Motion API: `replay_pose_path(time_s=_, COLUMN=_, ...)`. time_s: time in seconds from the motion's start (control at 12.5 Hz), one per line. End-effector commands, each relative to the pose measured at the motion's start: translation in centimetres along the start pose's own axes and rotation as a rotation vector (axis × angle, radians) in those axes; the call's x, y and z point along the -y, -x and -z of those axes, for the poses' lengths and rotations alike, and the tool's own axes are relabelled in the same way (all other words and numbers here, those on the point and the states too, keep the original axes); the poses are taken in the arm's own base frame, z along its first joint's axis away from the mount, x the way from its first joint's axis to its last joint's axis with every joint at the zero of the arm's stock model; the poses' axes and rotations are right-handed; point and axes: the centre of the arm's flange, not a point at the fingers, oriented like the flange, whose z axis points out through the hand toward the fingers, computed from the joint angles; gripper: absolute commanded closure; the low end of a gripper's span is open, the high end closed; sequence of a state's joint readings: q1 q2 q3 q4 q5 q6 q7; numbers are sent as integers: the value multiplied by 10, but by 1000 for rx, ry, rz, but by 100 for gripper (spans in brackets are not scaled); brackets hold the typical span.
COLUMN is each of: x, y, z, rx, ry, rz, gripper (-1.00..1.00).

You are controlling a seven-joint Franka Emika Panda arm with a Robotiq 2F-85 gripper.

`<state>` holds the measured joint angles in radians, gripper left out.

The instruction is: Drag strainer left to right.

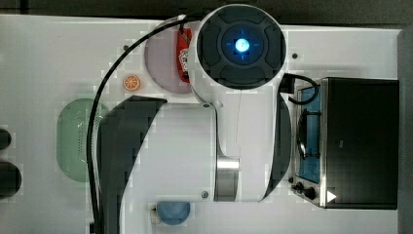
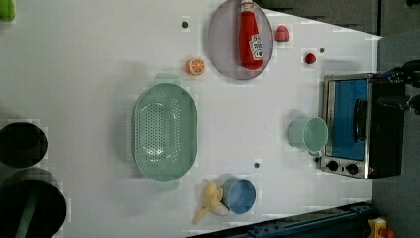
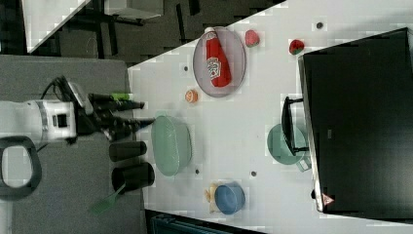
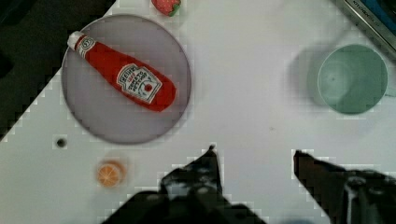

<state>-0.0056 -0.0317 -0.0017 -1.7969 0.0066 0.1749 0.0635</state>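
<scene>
Gripper hovers above table, jaws wide apart (nothing held); strainer sits mid-table, untouched.

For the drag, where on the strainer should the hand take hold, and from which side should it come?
Probably the strainer's raised rim along one long side, coming straight down from above. It sits upright and open, so one finger can drop inside the thin wall and one outside. The open hand has a gap that looks wide enough. The end tab is a flatter alternative.
</scene>
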Motion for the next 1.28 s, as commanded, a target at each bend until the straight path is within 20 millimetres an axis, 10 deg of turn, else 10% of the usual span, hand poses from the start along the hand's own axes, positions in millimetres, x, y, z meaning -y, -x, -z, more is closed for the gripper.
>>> replay_pose_path(time_s=0.08, x=-153, y=91, z=90, rx=-8, ry=2, rz=-120, gripper=-60)
replay_pose_path(time_s=0.24, x=-152, y=92, z=90, rx=-8, ry=3, rz=-120, gripper=-100)
replay_pose_path(time_s=0.48, x=-129, y=102, z=83, rx=-20, ry=9, rz=-74, gripper=-100)
replay_pose_path(time_s=1.28, x=84, y=258, z=-67, rx=-105, ry=11, rz=-207, gripper=-100)
